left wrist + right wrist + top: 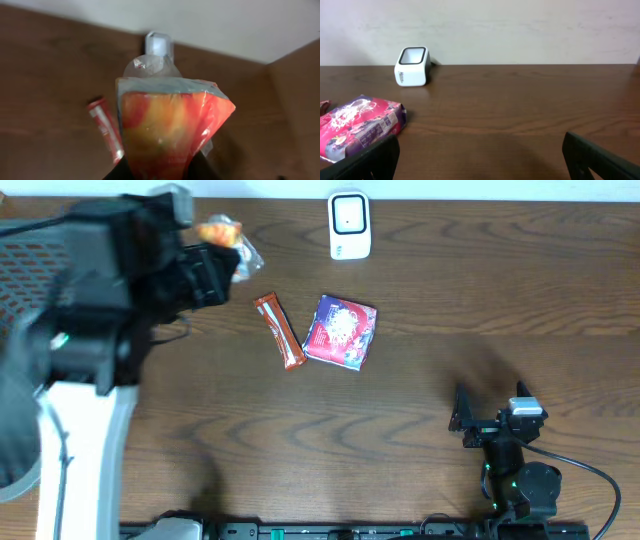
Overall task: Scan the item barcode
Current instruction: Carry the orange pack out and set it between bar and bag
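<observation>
My left gripper [212, 268] is raised at the table's far left and shut on an orange-and-red snack pouch [222, 232] with a clear plastic edge. In the left wrist view the pouch [170, 125] fills the middle, its lower end pinched between the dark jaws of the left gripper [159, 176]. The white barcode scanner [159, 44] stands beyond the pouch's top edge. From overhead the scanner [349, 225] sits at the back centre, to the right of the pouch. My right gripper [478, 416] rests low near the front right, open with nothing between its fingers [366, 161].
A red snack bar [279, 330] and a purple-and-red packet [341, 331] lie side by side mid-table. The packet [360, 125] and the scanner [412, 66] show at the left of the right wrist view. A pale wall runs behind the table's back edge.
</observation>
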Controlling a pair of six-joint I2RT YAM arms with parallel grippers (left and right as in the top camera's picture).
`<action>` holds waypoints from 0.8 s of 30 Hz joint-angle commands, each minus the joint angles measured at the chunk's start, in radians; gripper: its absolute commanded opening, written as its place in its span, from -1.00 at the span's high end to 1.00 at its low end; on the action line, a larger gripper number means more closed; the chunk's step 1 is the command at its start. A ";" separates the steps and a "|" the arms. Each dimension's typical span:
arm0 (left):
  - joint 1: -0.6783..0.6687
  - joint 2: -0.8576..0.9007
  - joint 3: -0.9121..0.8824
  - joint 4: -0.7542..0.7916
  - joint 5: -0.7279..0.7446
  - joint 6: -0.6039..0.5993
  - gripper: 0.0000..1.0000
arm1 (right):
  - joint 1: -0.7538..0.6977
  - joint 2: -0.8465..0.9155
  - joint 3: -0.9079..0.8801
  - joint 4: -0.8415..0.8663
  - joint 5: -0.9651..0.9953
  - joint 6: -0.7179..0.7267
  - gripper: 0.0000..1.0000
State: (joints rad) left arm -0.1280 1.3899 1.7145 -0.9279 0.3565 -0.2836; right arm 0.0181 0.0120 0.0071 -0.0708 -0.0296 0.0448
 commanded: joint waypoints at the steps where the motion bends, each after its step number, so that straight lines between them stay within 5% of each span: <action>1: -0.042 0.109 -0.025 -0.006 -0.159 0.017 0.86 | 0.014 -0.005 -0.002 -0.004 -0.005 0.010 -0.98; 17: -0.208 0.650 -0.025 0.105 -0.096 0.016 0.84 | 0.014 -0.005 -0.002 -0.004 -0.005 0.010 -0.99; 20: -0.217 0.679 -0.025 0.103 -0.095 0.016 0.23 | 0.014 -0.005 -0.002 -0.004 -0.005 0.010 -0.99; 24: -0.207 0.666 -0.022 0.084 -0.095 0.017 -0.24 | 0.014 -0.005 -0.002 -0.004 -0.005 0.010 -0.98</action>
State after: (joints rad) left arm -0.3485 2.0811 1.6875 -0.8341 0.2573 -0.2714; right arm 0.0181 0.0120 0.0071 -0.0708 -0.0299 0.0448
